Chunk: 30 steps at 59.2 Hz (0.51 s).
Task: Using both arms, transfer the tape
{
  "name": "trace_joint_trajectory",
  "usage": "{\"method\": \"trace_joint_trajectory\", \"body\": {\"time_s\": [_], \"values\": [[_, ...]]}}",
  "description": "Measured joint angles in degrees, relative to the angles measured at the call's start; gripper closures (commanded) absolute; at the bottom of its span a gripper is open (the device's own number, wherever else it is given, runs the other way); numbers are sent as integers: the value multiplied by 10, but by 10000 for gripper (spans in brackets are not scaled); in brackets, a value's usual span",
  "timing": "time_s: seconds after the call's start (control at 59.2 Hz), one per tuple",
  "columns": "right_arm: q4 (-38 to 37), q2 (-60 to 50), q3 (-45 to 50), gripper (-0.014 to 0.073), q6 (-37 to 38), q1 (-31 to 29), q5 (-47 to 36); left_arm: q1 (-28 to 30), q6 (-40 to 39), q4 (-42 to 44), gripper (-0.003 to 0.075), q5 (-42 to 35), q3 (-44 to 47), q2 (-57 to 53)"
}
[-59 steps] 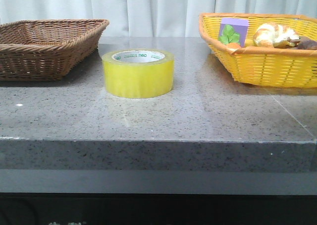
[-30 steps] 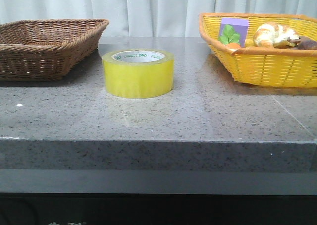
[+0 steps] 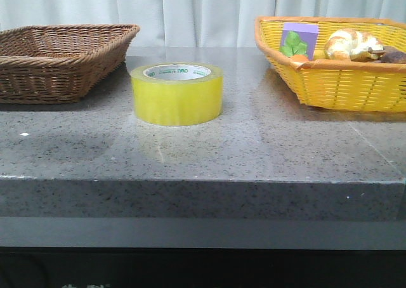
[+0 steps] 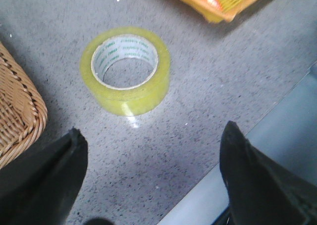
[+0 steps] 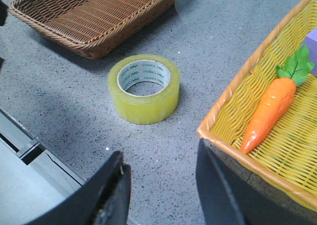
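On the grey speckled counter (image 3: 254, 148), the tape (image 3: 177, 94) lies flat with its white ring facing up, between the brown wicker basket (image 3: 60, 56) on the left and the yellow basket (image 3: 336, 78) on the right, touching neither. Seen from the left wrist, the left claw (image 4: 151, 173) hangs released with its fingers spread wide, the tape (image 4: 126, 70) lying ahead of the fingertips and well apart from them. Seen from the right wrist, the right claw (image 5: 161, 188) is likewise released, the tape (image 5: 144, 88) ahead of it and untouched, with an orange toy carrot (image 5: 271, 106) lying in the yellow basket (image 5: 228, 116) just beside.
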Motion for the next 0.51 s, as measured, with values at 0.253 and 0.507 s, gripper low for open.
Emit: {"method": "trace_joint_trajectory", "body": {"time_s": [0.253,0.507], "values": [[0,0,0,246,1,0,0,0,54,3,171,79,-117,125],[0,0,0,246,1,0,0,0,101,2,163,119,-224,247]]}}
